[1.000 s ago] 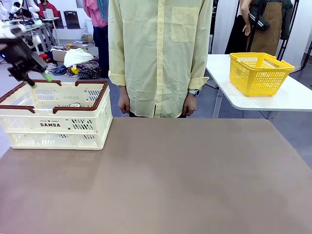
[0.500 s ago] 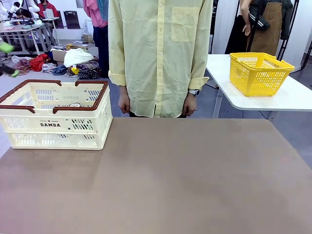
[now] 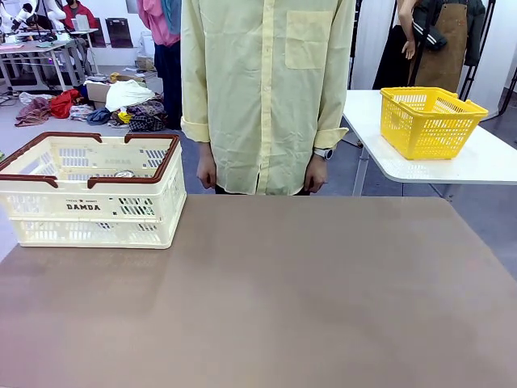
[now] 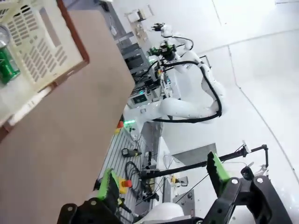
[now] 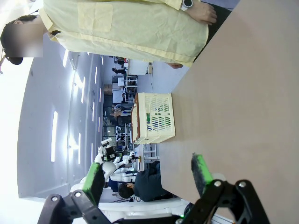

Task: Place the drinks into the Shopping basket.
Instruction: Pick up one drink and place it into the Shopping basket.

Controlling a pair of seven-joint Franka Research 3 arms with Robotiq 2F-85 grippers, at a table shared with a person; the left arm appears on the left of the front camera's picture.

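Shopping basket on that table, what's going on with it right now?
The Shopping basket sits at the table's left end with a green drink can lying inside and a silver can top visible. Nothing is being handled: the left gripper and right gripper are both open and empty, clear of the basket. The person stands at the far side, hands down.

One cream-white slotted plastic shopping basket with dark brown rim (image 3: 89, 212), one green drink can (image 4: 7, 64) inside it, one yellow mesh basket (image 3: 430, 121) well to its right
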